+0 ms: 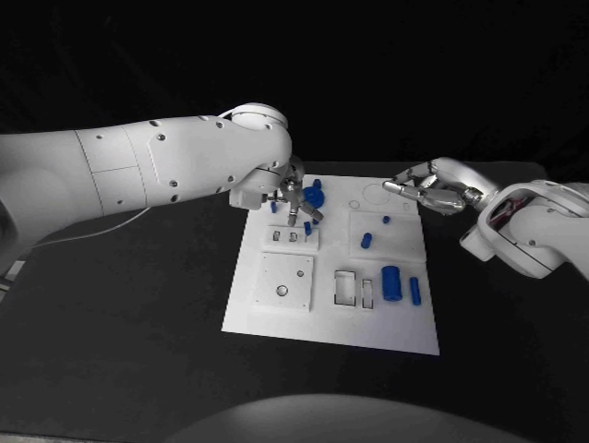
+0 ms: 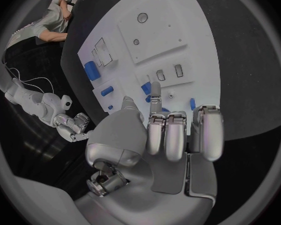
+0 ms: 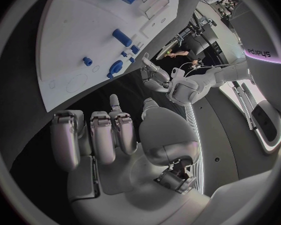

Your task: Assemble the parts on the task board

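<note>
- The left hand (image 1: 284,197) is over the far-left part of the task board (image 1: 279,318). Its fingertips (image 1: 301,217) point down at a small blue part (image 1: 308,227) by the two small slots. In the left wrist view (image 2: 154,135) an extended finger and the thumb close in around a blue part (image 2: 146,88), with the other fingers curled in. Whether the part is really pinched or only touched I cannot tell.
- The right hand (image 1: 430,189) hovers just past the board's far-right corner. Its fingers are curled inward and nothing shows between them. In the right wrist view (image 3: 118,140) the fingers are folded over the palm, one fingertip raised, and there is no part in them.
- The task board is a white plate in the middle of the black table (image 1: 108,305).
- Blue parts counted in the head view, about seven:
  - a larger rounded piece (image 1: 316,196) at the far edge beside the left hand
  - the small one at the fingertips
  - a tiny piece (image 1: 275,207) half hidden under the left hand
  - a small peg (image 1: 387,220)
  - a short cylinder (image 1: 366,240) near the middle
  - a big cylinder (image 1: 391,283) on the near-right part
  - a thin pin (image 1: 414,291) just beside the big cylinder
- Two narrow rectangular slots (image 1: 354,289) lie next to the big cylinder.
</note>
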Motion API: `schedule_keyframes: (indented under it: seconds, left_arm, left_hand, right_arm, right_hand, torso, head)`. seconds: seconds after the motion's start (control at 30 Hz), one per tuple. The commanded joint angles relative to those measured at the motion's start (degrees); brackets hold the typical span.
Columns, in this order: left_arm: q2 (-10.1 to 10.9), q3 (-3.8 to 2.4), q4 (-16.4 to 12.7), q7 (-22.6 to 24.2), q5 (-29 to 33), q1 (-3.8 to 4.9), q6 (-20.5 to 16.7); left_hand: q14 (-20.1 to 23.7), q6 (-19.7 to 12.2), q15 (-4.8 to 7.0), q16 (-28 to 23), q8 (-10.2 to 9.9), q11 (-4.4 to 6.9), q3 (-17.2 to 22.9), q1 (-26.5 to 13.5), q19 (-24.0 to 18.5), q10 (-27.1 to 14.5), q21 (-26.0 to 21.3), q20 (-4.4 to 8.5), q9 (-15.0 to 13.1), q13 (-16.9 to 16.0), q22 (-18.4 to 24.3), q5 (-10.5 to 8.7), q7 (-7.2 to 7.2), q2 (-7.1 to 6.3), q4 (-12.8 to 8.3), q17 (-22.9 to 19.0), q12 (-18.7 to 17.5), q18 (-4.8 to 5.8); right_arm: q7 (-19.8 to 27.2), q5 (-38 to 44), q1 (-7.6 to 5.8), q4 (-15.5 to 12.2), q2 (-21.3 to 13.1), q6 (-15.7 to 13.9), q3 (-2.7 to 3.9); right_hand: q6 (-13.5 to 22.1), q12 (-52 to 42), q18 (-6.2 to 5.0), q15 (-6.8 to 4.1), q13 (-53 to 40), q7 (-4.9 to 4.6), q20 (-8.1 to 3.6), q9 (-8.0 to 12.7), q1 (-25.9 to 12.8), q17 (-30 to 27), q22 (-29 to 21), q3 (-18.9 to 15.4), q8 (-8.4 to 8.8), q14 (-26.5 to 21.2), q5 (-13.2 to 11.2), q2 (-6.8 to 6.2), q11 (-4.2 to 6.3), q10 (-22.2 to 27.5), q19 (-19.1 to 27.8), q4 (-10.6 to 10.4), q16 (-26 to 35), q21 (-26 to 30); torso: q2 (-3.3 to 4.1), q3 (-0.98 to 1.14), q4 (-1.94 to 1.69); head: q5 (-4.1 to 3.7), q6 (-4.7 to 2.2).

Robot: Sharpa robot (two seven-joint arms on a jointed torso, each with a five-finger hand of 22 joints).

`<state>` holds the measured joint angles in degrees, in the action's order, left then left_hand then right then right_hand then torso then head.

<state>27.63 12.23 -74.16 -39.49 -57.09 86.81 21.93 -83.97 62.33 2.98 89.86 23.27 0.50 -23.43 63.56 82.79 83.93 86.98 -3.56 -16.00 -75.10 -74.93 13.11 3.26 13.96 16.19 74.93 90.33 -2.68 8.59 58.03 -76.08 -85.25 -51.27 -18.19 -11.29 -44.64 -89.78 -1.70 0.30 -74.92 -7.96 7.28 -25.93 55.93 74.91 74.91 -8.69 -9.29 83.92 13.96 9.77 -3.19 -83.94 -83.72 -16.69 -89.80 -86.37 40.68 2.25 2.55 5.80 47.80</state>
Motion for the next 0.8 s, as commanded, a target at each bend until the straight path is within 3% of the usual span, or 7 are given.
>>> schedule_keyframes:
  seconds: [0.03,0.6,0.8]
  left_arm:
    - [-0.7,-0.01,0.8,-1.4,2.0,-0.12,-0.2]
    - [-3.4,0.02,5.3,-0.9,3.1,-1.80,-2.1]
    - [-3.8,0.02,6.1,-1.1,3.1,-2.05,-2.2]
  left_hand:
    - [-6.0,-0.1,-0.47,0.1,-0.5,-0.42,0.5,1.1,-0.3,6.1,-0.1,-0.30,-0.3,-14.9,-6.9,0.80,0.07,-0.08,-0.1,15.1,-0.3,0.64]
    - [-6.0,-0.8,-0.81,0.1,-2.4,-0.79,1.4,2.7,-0.7,6.1,-0.3,-0.59,-1.0,-14.9,-6.7,1.20,0.50,-0.31,-0.2,15.1,-0.3,0.54]
    - [-6.0,-0.6,-0.87,0.1,-3.1,-0.80,2.3,4.2,-1.0,6.1,-0.5,-0.71,-1.7,-14.9,-6.4,2.92,0.46,-0.59,-0.5,15.1,-0.3,0.44]
  right_arm:
    - [-0.6,0.0,0.09,0.1,0.2,1.7,-0.02]
    - [-0.5,0.0,0.23,0.2,0.3,1.9,-0.03]
    - [-0.5,0.0,0.24,0.2,0.3,2.0,-0.03]
  right_hand:
    - [-0.1,-0.2,0.44,0.47,-15.1,-0.11,-0.09,0.1,0.7,15.1,13.4,-0.4,0.16,6.1,0.3,0.06,-0.36,-6.1,-2.3,0.0,-0.2,0.1]
    - [-0.3,-0.2,0.39,0.51,-15.1,-0.17,-0.06,0.4,1.6,15.1,13.4,-0.9,0.29,6.1,1.7,0.34,-0.41,-6.1,-2.1,0.1,-0.2,0.2]
    - [-0.3,-0.2,0.34,0.53,-15.1,-0.19,-0.04,0.5,1.9,15.1,13.3,-1.1,0.34,6.1,2.3,0.45,-0.43,-6.1,-2.0,0.1,-0.2,0.3]
  torso:
    - [-0.01,-0.03,0.11]
    - [-0.08,-0.05,0.02]
    - [-0.06,-0.11,-0.07]
  head:
    - [0.04,-0.12]
    - [-0.34,-0.03]
    - [-0.38,0.03]
